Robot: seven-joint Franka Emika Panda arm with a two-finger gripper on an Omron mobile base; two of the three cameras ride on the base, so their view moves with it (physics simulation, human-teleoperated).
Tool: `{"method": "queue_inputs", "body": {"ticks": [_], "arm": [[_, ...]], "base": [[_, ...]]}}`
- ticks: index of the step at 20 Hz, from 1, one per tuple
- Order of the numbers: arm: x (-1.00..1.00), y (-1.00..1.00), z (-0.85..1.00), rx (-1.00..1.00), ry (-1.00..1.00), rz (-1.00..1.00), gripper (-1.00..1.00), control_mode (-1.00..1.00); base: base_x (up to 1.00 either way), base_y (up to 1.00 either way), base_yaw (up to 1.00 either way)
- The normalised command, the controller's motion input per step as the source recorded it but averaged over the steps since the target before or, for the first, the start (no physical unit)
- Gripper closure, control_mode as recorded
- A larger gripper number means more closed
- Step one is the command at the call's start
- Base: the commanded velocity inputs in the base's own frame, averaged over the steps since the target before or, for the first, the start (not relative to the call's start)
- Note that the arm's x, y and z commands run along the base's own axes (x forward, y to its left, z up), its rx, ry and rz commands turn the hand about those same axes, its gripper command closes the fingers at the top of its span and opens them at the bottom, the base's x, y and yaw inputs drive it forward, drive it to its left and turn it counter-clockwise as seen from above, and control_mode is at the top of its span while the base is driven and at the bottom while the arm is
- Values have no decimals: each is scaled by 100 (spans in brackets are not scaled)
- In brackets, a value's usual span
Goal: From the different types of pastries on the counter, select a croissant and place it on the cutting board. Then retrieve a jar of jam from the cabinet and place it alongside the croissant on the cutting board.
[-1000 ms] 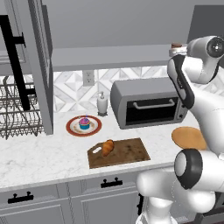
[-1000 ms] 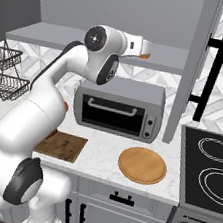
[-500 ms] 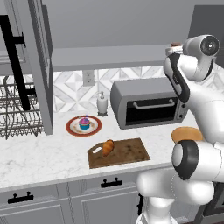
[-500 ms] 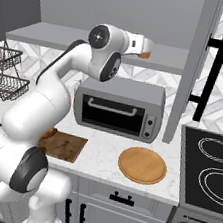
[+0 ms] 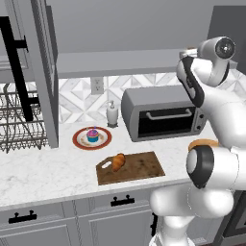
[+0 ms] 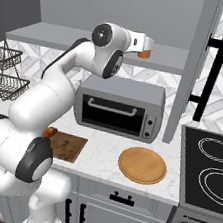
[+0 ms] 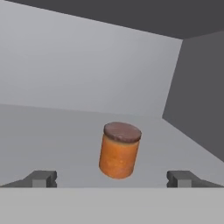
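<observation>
- Jar of jam (image 7: 120,150): orange w/ dark red-brown lid, centre of hand view, sits on grey cabinet shelf (image 7: 52,131), looks slightly tilted in that view; nothing touching it.
- Fingers (image 7: 43,178): spread wide, tips at lower left & lower right of hand view, jar between and beyond them, apart from both. Not gripping anything.
- Right base view: gripper (image 6: 146,47) at upper centre, up at shelf lvl; orange bit of jar peeks just past its tip.
- Croissant (image 5: 117,161): on cutting board (image 5: 137,168), near board's left end, lower centre of left base view.
- Cutting board flat on white bench (image 5: 38,175), in front of toaster oven (image 5: 163,117).
- Cupcake (image 5: 92,135): blue wrapper, pink top, on red-rimmed plate (image 5: 79,141), centre-left of left base view, behind board.
- Soap bottle (image 5: 112,114): white, against backsplash, left of oven.
- Round tan plate (image 6: 142,164): on bench, lower centre-right of right base view, right of board.
- Cabinet door (image 5: 45,72) swung open, black bar handle (image 5: 19,67) at upper left.
</observation>
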Motion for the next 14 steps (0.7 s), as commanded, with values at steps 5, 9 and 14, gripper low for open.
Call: {"method": "queue_inputs", "body": {"ticks": [5, 9, 14], "arm": [[23, -6, 0, 0, 0, 0, -100, -100], [22, -13, -17, 1, 1, 0, -100, -100], [18, 0, -32, 1, 1, 0, -100, -100]], "base": [[0, 0, 0], [0, 0, 0], [0, 0, 0]]}}
